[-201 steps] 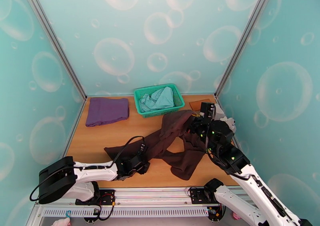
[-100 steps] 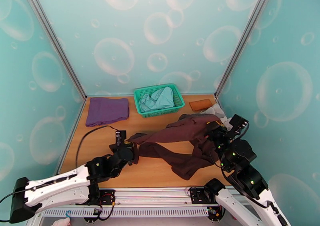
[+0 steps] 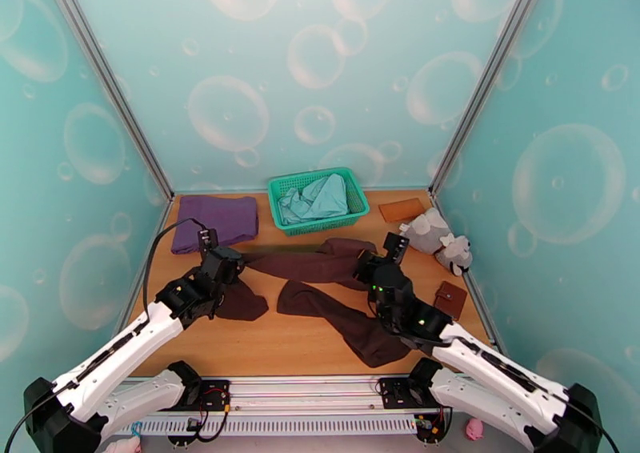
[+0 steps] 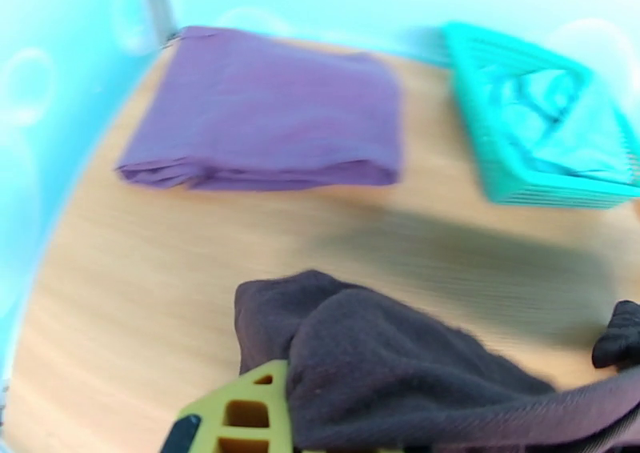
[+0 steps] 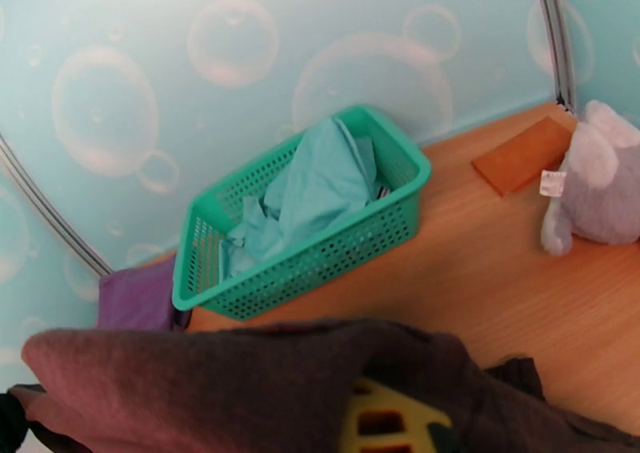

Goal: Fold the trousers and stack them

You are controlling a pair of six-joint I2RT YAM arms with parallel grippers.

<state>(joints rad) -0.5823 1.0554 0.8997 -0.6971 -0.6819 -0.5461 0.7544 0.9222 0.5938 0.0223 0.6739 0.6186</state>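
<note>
Two grippers are stretching the dark brown trousers (image 3: 312, 268) between them, just in front of the green mesh basket (image 3: 320, 221) at the back of the wooden table (image 3: 264, 342). Left of the basket, a folded purple cloth (image 3: 214, 221) is lying flat by the back left corner. In front of the basket and to its left, the left gripper (image 3: 234, 265) is clamping tight on one end of the trousers. In the left wrist view the brown fabric is draping over its yellow finger (image 4: 240, 414). From that grip a band of the trousers is running rightward across the front of the basket, while a loose leg is trailing over the wood toward the near edge. Inside the basket a pale teal garment (image 3: 316, 197) is lying crumpled. In front of the basket's right end, the right gripper (image 3: 374, 270) is pinching the other end with its jaws closed, the fabric covering its yellow finger (image 5: 384, 424) in the right wrist view. Right of the basket, a flat tan cloth (image 3: 402, 209) is lying near the back right corner. A grey plush toy (image 3: 436, 238) is lying just in front of it, and a small brown wallet (image 3: 450, 298) is lying nearer still.
</note>
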